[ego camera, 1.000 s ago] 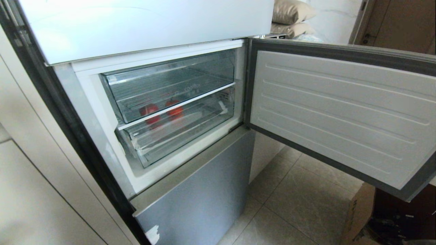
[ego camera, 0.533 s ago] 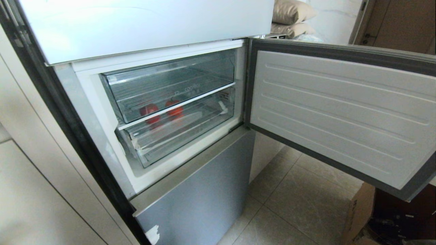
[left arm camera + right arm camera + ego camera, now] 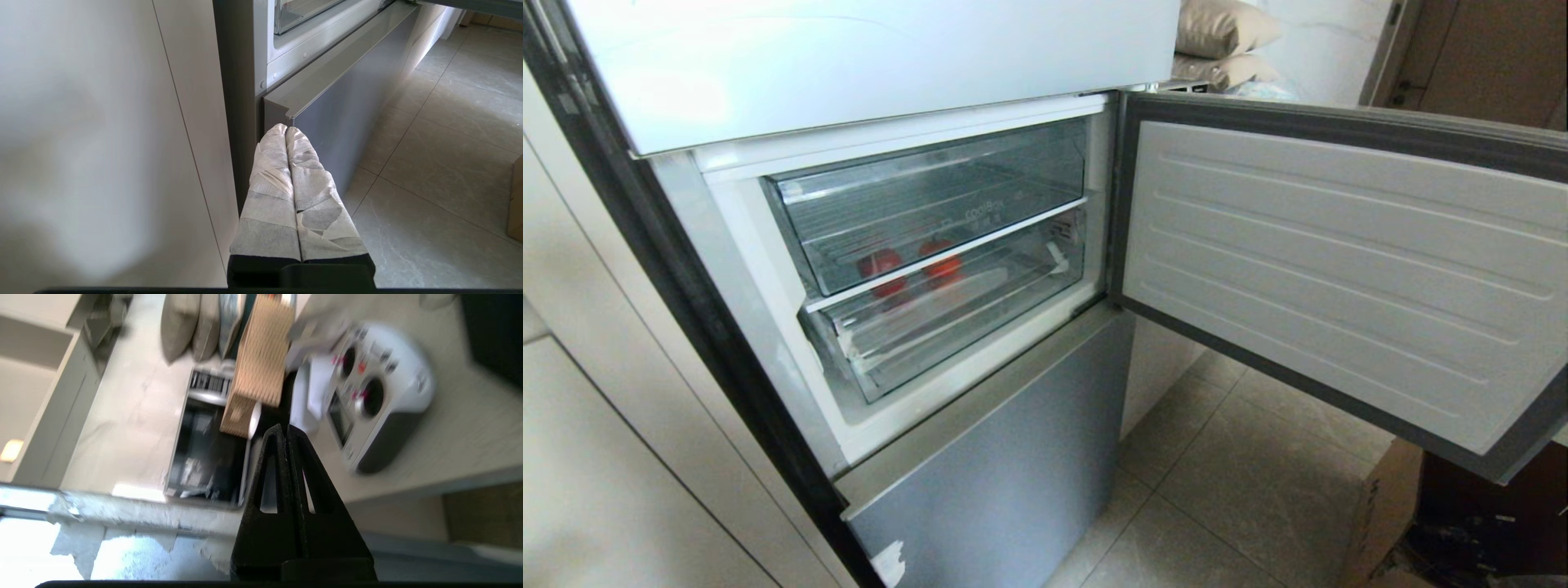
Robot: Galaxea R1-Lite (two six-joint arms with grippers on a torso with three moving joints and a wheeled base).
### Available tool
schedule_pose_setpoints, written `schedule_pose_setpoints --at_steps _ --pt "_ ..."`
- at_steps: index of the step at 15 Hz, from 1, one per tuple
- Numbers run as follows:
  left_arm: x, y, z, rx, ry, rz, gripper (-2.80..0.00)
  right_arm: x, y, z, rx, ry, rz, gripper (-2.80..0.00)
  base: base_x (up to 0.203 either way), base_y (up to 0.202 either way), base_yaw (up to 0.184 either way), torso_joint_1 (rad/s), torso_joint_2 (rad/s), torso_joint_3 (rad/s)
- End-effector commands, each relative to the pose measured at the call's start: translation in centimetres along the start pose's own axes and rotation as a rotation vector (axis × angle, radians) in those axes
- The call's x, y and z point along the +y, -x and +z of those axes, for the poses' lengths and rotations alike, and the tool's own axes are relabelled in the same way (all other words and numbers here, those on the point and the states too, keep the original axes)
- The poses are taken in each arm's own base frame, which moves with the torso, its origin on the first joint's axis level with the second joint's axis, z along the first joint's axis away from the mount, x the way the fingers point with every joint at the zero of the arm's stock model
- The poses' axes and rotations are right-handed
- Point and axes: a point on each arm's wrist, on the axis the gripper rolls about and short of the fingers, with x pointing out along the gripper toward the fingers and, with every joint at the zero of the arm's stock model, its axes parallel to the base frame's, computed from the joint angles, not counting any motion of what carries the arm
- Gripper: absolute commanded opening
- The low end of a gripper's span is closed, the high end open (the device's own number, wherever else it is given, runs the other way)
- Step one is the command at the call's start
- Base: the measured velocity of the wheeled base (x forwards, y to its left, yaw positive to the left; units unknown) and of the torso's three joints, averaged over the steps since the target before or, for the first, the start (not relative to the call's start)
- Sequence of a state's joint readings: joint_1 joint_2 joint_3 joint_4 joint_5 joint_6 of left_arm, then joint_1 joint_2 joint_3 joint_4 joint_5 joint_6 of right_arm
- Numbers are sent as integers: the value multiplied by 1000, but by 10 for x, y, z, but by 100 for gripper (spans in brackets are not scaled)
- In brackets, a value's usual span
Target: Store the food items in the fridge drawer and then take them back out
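Head cam: "coolBox" upper drawer (image 3: 931, 204) above food items (image 3: 880, 265), prob. tomatoes; both grippers (image 3: 286, 130) (image 3: 284, 428) pressed together.

The left gripper (image 3: 286, 130) has two long tapering fingers (image 3: 269, 196) wrapped all over in pale grey-white tape, creased and overlapping in patches, with a darker grey patch near the base of one. Below the wrapping, black plastic shows at the roots of the fingers, where a black block joins them.

The right gripper (image 3: 283, 430) is bare matte black. Its fingers (image 3: 310, 514) are wedge-shaped, narrow at the tips and broad at the base, each pierced by a long triangular cut-out. They seem to be moulded plastic, though the surface is hard to read. A black housing sits at their base.
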State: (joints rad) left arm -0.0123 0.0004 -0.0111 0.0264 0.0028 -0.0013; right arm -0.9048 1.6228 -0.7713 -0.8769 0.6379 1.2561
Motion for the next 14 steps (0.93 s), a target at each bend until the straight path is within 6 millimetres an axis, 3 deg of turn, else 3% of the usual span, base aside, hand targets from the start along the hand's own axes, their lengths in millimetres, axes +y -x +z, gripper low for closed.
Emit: schedule_pose_setpoints --at_steps 1,6,14 --pt "0 0 0 0 0 0 -280 -1 -4 -5 51 -33 12 -280 0 0 0 0 0 0" --pt "0 0 0 0 0 0 -280 13 13 -17 174 -96 65 -280 0 0 0 0 0 0" --pt "0 0 0 1 0 0 -280 43 106 -85 298 -7 193 -280 0 0 0 0 0 0"
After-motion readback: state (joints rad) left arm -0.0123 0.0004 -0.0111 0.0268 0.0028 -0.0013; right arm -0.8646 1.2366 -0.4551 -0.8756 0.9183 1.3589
